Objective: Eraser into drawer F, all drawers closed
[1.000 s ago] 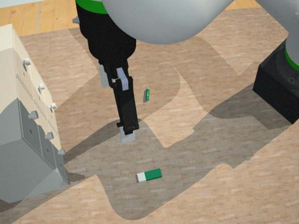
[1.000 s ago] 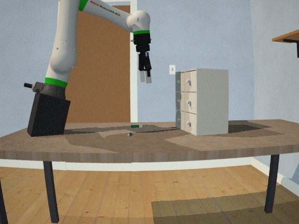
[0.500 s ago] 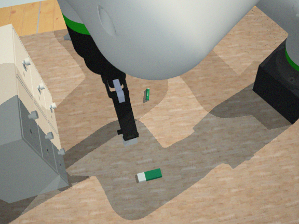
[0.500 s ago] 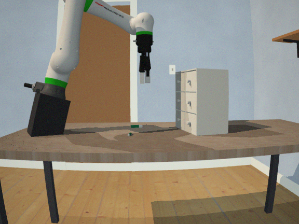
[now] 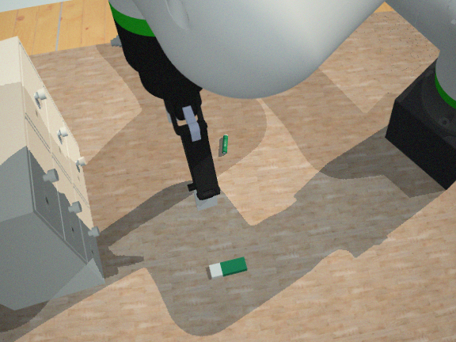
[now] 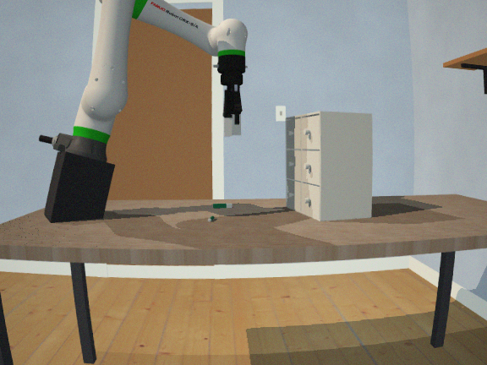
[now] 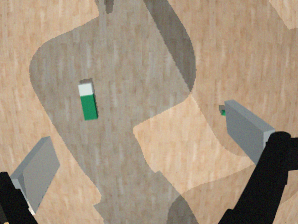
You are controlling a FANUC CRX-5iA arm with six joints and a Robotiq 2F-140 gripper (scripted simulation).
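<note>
Closest to you in the exterior view is the front edge of the wooden table [image 6: 237, 253], standing on dark legs over a plank floor. Just behind that edge, on the table top, you can see a small green battery-like cylinder [image 6: 210, 219], lying flat and free. A little farther back lies the eraser [image 6: 222, 205], green with a white end, flat on the wood and touched by nothing. In the top view the eraser [image 5: 228, 267] sits in shadow, well apart from the cylinder [image 5: 225, 143] and to the side of the chest's front.

High above those two items hangs the gripper [image 6: 232, 120], pointing straight down. Your wrist view shows its jaws spread wide with nothing between them; one grey pad [image 7: 245, 129] stands at the right and the other at the lower left, and the eraser [image 7: 88, 100] lies far below between them, nearer the left one.

To the right on the table stands the small white chest [image 6: 344, 165], upright, with two columns of three drawers, each with a knob. All the drawer fronts look flush; you cannot read the letters on them at this size. The arm's black base block [image 6: 63, 207] sits at the left end of the table. Behind everything are a brown door and a blue wall
</note>
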